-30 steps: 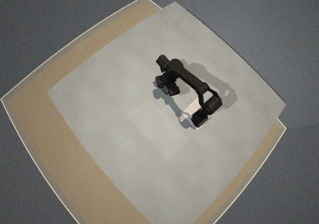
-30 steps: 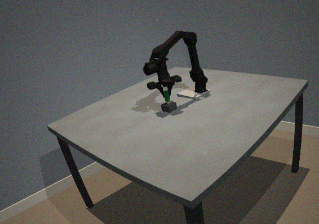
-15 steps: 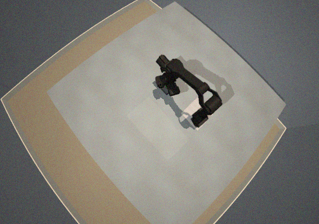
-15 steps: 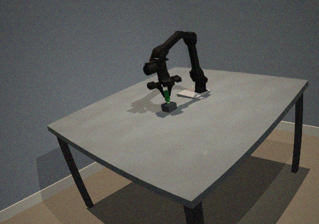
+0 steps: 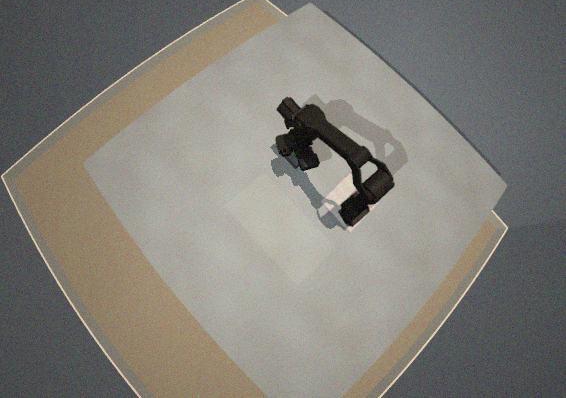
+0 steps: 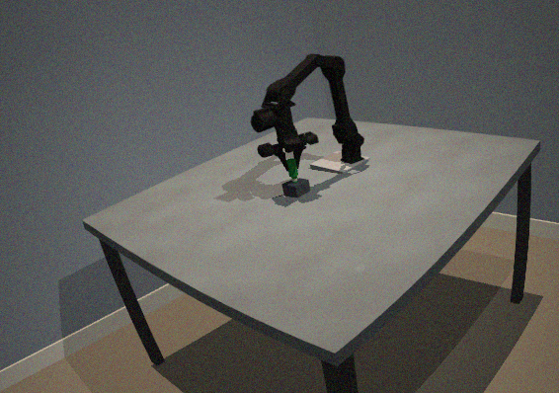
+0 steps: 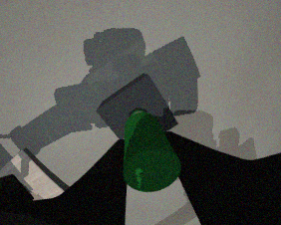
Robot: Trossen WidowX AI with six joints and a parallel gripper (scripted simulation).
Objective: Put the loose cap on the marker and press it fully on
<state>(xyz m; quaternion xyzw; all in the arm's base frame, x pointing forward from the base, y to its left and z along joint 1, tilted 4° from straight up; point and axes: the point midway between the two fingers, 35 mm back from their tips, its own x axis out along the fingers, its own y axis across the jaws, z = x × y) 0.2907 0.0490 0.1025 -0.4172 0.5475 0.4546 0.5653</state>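
The green cap (image 6: 292, 168) (image 7: 150, 166) is between the two fingers of my gripper (image 6: 292, 172), which is shut on it. The cap leans slightly in the exterior view. The dark holder block (image 6: 296, 188) (image 7: 126, 102) stands on the table (image 6: 370, 226) directly beneath it. A small pale green bit of the marker (image 6: 294, 180) shows between the cap's lower end and the block; the cap hides the rest. How far the cap sits over the marker I cannot tell. In the top view the arm largely hides the cap and block.
The arm's pale base plate (image 6: 326, 165) (image 5: 342, 189) lies behind the block, with the arm's base on it. The arm arches from there over the table to the block. Shadows of the arm fall around the block. A wall stands behind the table.
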